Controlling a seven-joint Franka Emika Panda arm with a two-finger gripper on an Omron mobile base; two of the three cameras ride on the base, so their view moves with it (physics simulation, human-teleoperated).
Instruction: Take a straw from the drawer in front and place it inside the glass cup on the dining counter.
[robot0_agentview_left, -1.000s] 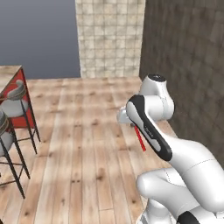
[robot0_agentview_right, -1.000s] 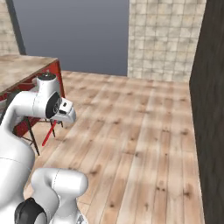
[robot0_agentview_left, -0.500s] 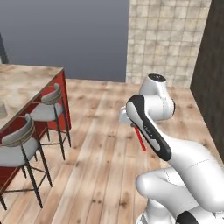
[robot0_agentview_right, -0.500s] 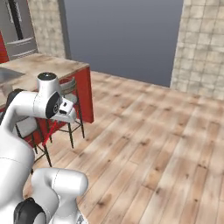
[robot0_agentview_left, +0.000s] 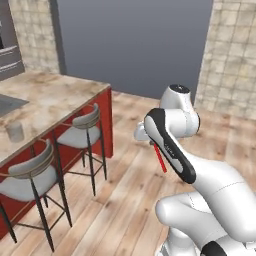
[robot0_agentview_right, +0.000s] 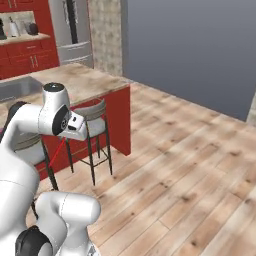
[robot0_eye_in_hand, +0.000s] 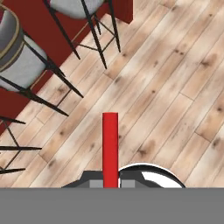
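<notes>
My hand (robot0_eye_in_hand: 110, 183) is clamped on the straw (robot0_eye_in_hand: 110, 148), carried clear of the floor. The glass cup (robot0_agentview_left: 15, 132) waits on the table (robot0_agentview_left: 55, 100), well apart.

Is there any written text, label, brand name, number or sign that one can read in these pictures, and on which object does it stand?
There is none to read. The straw is plain red, the glass cup is clear and unmarked, and the dining counter shows only its marbled pattern. The stools and the gripper that holds the straw carry no lettering. The small things on the far worktop are too small to tell.
</notes>
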